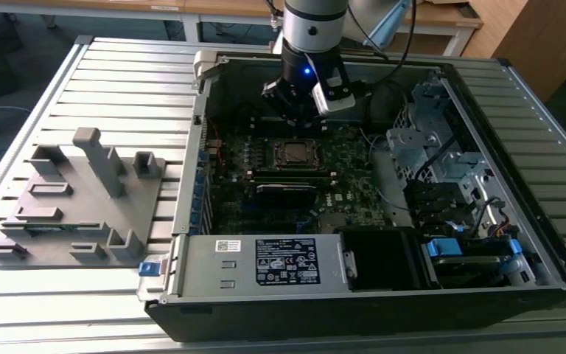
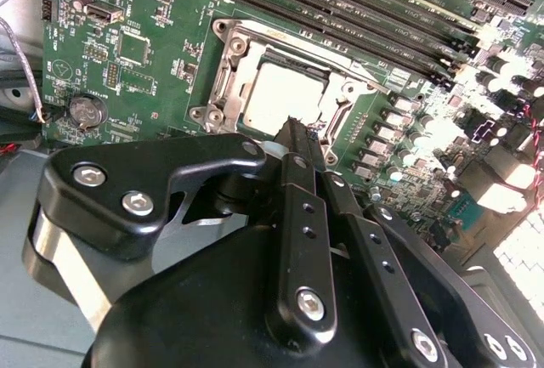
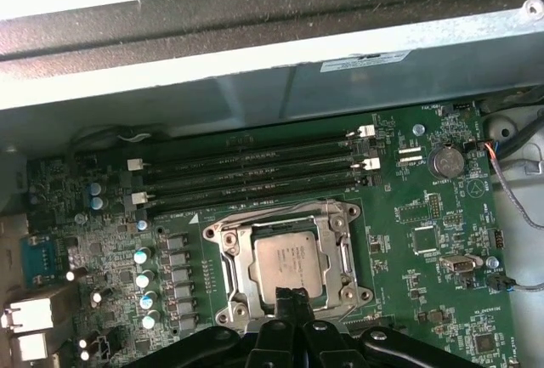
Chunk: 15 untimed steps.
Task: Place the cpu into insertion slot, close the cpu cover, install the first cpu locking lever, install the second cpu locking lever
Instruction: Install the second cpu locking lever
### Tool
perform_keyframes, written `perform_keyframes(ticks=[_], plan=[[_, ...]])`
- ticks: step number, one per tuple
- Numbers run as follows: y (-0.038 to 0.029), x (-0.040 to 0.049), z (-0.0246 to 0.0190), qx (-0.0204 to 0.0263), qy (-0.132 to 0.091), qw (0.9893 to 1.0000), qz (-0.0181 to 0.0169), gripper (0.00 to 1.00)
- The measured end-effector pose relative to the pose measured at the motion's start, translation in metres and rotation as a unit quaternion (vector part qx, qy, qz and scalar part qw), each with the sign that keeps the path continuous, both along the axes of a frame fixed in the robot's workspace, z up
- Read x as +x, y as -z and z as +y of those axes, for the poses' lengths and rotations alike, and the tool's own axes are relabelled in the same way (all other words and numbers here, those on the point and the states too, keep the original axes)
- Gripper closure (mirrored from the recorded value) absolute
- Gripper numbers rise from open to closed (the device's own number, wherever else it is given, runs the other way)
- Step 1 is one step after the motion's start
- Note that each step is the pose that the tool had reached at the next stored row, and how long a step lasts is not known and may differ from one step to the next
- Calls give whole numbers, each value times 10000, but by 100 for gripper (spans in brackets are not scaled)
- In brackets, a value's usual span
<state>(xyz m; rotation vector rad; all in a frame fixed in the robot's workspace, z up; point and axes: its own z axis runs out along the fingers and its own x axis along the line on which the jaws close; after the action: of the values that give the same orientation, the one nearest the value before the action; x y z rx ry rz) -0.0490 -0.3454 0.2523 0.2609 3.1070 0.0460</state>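
Black gripper (image 3: 291, 298), fingertips together, nothing held, at 6 o'clock edge of silvery-grey square cpu (image 3: 288, 262), seated under closed silvery cpu cover (image 3: 228, 259).

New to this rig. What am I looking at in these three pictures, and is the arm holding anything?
One robot arm works inside an open computer case lying on a slatted metal table. The exterior view looks at the whole scene from off the arm; both wrist views come from cameras riding on the arm, looking past its black tool at the green circuit board. The tool's fingers are together, with nothing visibly held, and the tip sits at the edge of the silvery socket frame. The square chip already lies in that socket. A grey parts stand rests on the table on the exterior view's left.
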Motion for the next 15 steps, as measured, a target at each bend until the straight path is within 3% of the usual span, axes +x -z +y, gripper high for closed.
perform_keyframes(ticks=[15], plan=[[4, 3, -167, 0, 0, 10000, 0, 89]])
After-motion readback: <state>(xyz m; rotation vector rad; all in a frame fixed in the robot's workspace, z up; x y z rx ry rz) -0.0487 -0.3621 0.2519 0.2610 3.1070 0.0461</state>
